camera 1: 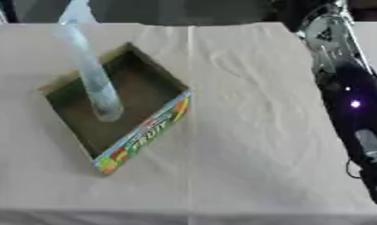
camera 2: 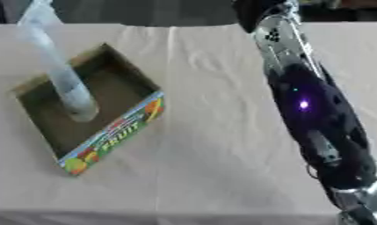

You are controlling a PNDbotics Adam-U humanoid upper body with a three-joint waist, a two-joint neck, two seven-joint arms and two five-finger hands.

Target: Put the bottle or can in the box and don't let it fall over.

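A tall pale, see-through bottle (camera 1: 92, 77) stands inside an open cardboard box (camera 1: 143, 132) on the left half of the table. Its base rests on the box floor near the middle, and its top points toward the far left. The box has a brown inside and a colourful fruit print on its near right wall. Nothing touches the bottle. My right arm (camera 2: 310, 110) runs up the right side of the view, black with a purple light, and its hand is cut off at the top edge. No left hand shows.
A beige cloth (camera 1: 245, 145) with a centre crease covers the table. The table's front edge runs along the bottom of the view. Dark shapes lie beyond the far edge.
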